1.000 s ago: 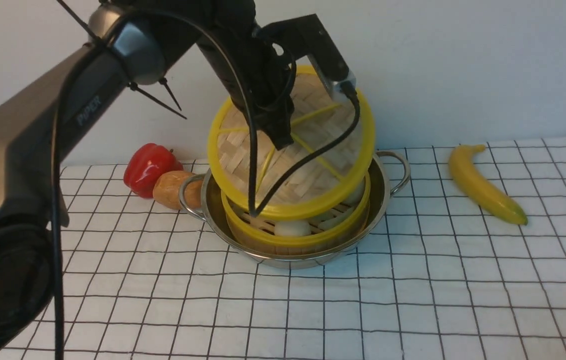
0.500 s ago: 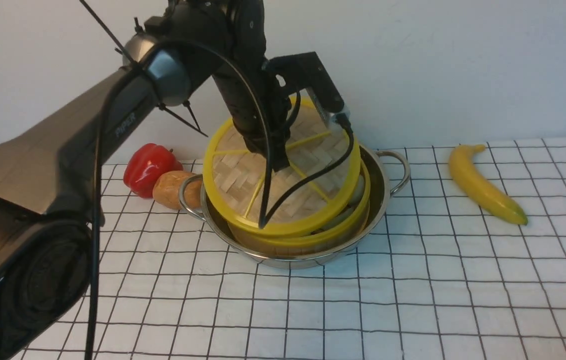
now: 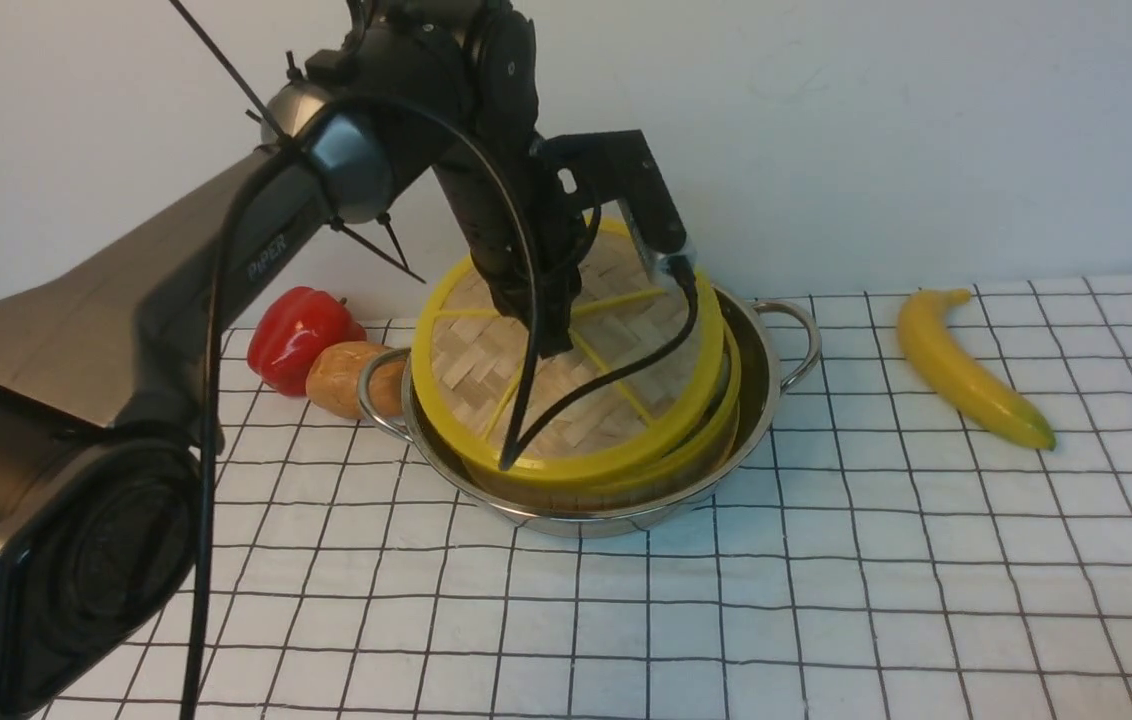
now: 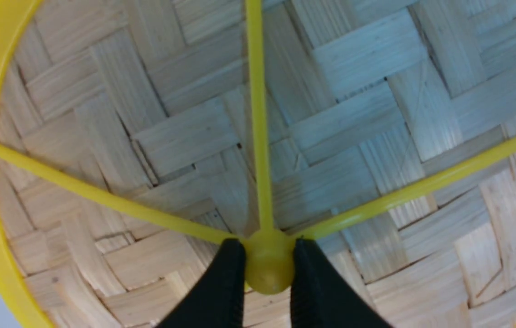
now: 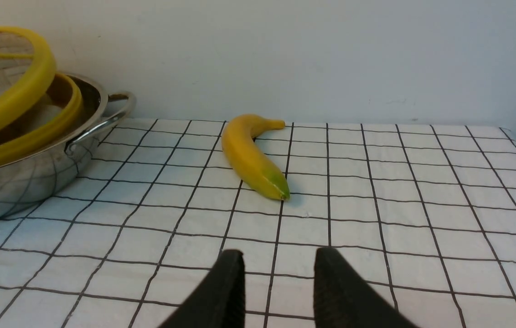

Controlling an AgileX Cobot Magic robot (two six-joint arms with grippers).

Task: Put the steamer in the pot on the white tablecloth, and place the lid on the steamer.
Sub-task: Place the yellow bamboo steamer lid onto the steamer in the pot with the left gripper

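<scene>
Pinching the lid's (image 3: 586, 400) hub, the left pincer (image 4: 269, 264) tilts it over the pot (image 3: 581, 522); right pincer (image 5: 278, 273) open.

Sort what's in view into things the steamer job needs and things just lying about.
Part of the job:
- lid, its hub held by the left gripper
- steamer, under the lid
- pot, around the steamer
- white tablecloth

Just lying about:
- red pepper
- brown potato-like item
- banana
</scene>
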